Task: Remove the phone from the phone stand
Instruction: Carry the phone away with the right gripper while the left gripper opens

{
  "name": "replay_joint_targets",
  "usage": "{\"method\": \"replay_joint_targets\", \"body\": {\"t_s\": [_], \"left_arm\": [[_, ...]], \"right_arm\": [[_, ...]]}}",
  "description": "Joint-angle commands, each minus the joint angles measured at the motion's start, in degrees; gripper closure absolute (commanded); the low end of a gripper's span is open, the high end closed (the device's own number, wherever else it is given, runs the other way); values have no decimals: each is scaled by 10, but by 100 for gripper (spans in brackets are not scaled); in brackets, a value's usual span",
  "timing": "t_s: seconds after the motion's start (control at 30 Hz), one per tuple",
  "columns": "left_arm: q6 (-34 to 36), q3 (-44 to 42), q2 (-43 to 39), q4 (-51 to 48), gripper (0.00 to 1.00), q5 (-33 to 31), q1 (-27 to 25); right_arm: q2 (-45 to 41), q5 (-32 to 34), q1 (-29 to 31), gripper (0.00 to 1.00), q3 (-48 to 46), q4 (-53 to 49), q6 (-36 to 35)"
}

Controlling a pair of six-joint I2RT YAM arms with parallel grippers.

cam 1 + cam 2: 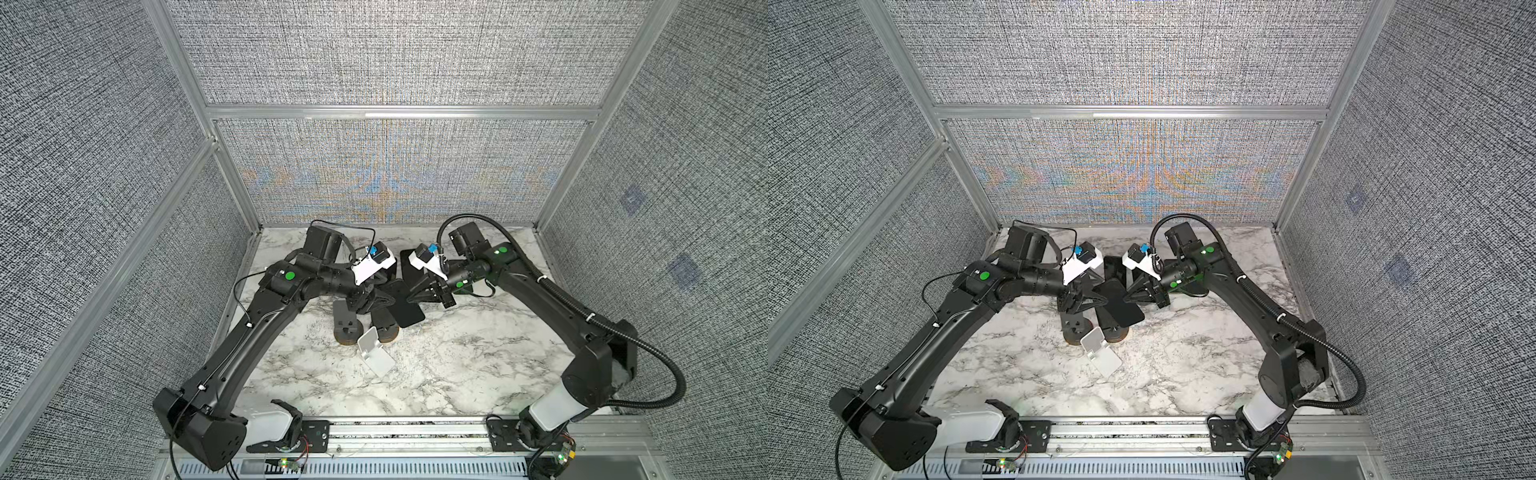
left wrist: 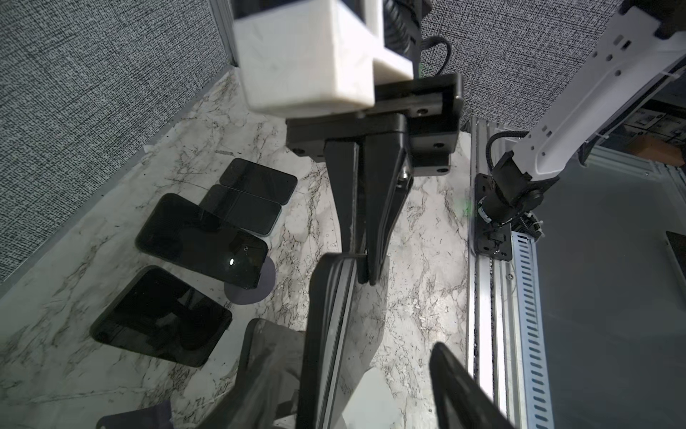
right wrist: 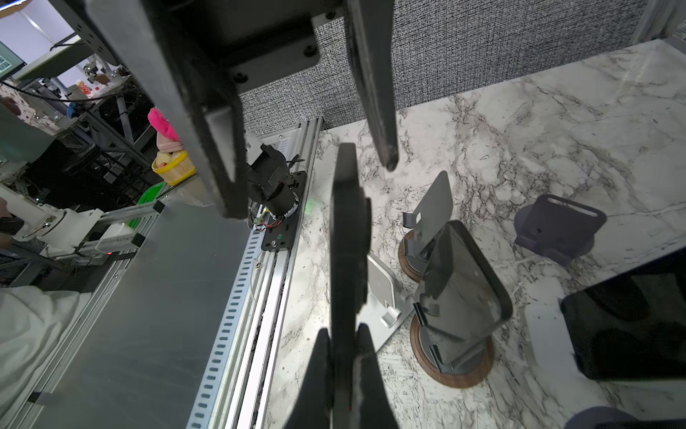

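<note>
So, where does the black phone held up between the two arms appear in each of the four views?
In a top view: the black flat phone at the centre.
In a top view: the phone again at the centre.
Left wrist: phone edge-on, lower middle, pinched by the right gripper.
Right wrist: phone edge-on, in the middle.
Shared landmark: the slotted grey duct along the front edge.

White marble table (image 1: 478, 365). Near left hand (image 1: 390, 300): two wood-based stands (image 1: 347, 330), one white stand (image 1: 376, 353). Beyond it, dark phones (image 2: 159, 315) lying flat.
</note>
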Motion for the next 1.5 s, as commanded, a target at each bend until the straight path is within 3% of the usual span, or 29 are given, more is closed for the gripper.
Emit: {"method": "replay_joint_targets", "body": {"t_s": [0.0,0.17,0.3,0.53,0.7,0.93,1.07,1.23,1.47], "left_arm": [[-4,-5,-8,26,17,10,2],[-7,-14,-16,34,1,4,3],[-14,-24,-20,48,1,3,4],[-26,-26,-14,56,1,-8,5],[-25,-25,-10,54,1,4,5],[-34,-29,-14,52,2,2,5],[-31,-30,-13,49,2,11,5],[-25,-28,-10,32,2,9,5],[-10,-28,-6,13,3,16,6]], "right_arm": [[-7,-26,-7,100,5,-26,0],[-41,-8,-37,100,-37,26,43],[-66,29,-75,100,-38,0,49],[-114,211,-123,100,-38,-41,63],[-107,243,-220,100,-32,-43,74],[41,204,-342,100,45,-73,87],[126,244,-356,100,85,-76,98],[243,223,-386,100,173,-112,106],[334,201,-412,100,263,-156,120]]}}
